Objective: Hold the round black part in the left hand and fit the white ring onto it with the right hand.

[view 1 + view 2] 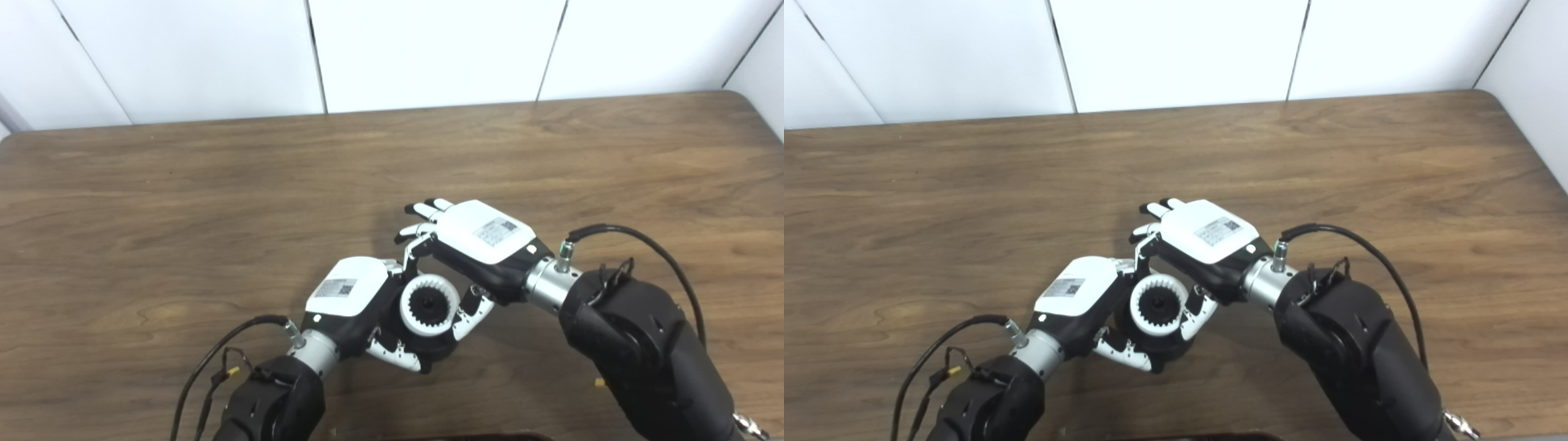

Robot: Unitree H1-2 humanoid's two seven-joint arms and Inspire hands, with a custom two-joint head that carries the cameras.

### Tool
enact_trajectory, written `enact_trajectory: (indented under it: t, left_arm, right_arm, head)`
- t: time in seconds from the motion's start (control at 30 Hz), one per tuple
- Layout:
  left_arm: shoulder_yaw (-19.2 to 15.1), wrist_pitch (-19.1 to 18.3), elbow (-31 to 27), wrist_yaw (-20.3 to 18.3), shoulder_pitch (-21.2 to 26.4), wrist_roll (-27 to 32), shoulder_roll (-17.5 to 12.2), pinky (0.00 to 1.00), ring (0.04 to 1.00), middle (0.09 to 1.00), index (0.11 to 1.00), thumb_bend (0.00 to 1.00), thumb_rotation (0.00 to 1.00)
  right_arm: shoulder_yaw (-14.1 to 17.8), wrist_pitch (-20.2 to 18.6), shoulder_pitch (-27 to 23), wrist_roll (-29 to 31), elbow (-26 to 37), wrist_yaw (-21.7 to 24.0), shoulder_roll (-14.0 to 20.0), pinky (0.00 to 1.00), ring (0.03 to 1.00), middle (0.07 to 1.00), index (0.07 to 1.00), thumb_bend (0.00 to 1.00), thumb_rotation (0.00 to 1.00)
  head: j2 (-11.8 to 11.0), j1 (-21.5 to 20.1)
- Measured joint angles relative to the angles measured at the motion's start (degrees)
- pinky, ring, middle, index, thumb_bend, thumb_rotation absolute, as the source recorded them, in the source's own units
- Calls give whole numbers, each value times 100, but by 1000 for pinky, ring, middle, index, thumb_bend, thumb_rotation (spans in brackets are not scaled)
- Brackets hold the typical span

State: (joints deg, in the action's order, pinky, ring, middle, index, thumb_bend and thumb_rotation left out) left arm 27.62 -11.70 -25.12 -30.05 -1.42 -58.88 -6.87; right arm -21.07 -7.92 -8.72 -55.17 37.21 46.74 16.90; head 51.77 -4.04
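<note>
Both hands meet above the table (184, 202), near its front edge and clear of the wood as far as we can judge.

Our left hand (352, 300) is curled around the round black part (429, 343). The fingers (395, 354) wrap under it, and the part's open face is turned up toward the cameras.

The white ring (429, 304) sits on that face, concentric with it. Its bore axis points up and slightly toward us, in line with the part's axis as far as we can tell.

Our right hand (474, 245) comes in from the right and over the top. One finger (411, 251) touches the ring's far rim and the thumb (468, 315) its right side. The other fingers are spread out and hold nothing. This is a light pinch, not a full grasp.

The right hand is the nearer one for any seating push, which in our view would go down along the shared axis.

Ring appearance: white, thick-walled, with a toothed inner edge. A dark toothed hub (427, 304) shows through its centre. The black part is wider than the ring and matte.

We cannot tell whether the ring is fully seated.
</note>
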Motion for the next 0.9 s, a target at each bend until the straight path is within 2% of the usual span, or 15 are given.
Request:
enact_trajectory:
  t: [0.4, 0.57, 0.6, 0.67, 0.77, 0.9]
  left_arm:
    - [-18, -5, -1, 12, 2, -26, 0, 842, 842, 779, 482, 526, 57]
    - [-24, -14, -6, 13, 9, -95, 0, 860, 854, 785, 483, 525, 59]
    - [-22, -27, -7, 8, 9, -103, 1, 861, 855, 787, 483, 525, 59]
    - [-20, -52, -7, 0, 8, -116, 14, 850, 852, 786, 483, 526, 59]
    - [-19, -73, -19, -16, 9, -125, 20, 851, 856, 786, 482, 525, 58]
    - [-4, -98, -46, -67, 10, -153, 41, 875, 856, 784, 483, 525, 60]
  right_arm:
    - [66, 204, -1, 152, -211, -255, 7, 944, 950, 829, 483, 526, 148]
    - [67, 180, 1, 197, -273, -346, 3, 943, 959, 842, 493, 523, 159]
    - [66, 160, 1, 196, -274, -339, 1, 941, 961, 843, 557, 720, 249]
    - [72, 128, 0, 190, -279, -298, 2, 941, 969, 851, 640, 908, 366]
    - [94, 36, -1, 172, -333, -257, 5, 943, 982, 859, 680, 979, 418]
    - [82, -54, -1, 101, -384, -215, 7, 933, 985, 862, 697, 1000, 454]
  head:
    - [35, -9]
    - [44, -26]
    - [44, -26]
    - [53, -18]
    - [62, -9]
    - [70, 0]
